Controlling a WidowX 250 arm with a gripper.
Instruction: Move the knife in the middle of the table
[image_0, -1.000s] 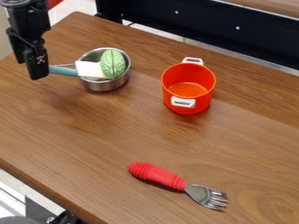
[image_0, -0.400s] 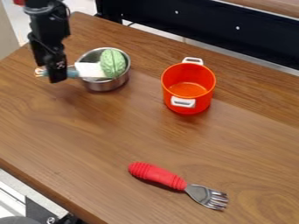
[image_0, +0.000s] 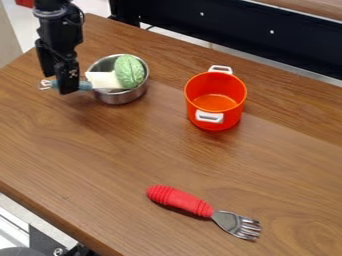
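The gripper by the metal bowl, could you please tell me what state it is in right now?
Gripper: at the blue knife handle, beside the metal bowl; whether open or closed cannot be told.

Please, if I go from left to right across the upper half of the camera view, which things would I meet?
Claw → metal bowl with a green vegetable in it → orange-red pot with white handles.

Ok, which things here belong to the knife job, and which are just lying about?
For the job:
- blue-handled utensil, presumably the knife
- gripper, at its handle
- table, its middle the goal

Lying about:
- metal bowl
- green toy vegetable
- orange pot
- red-handled fork
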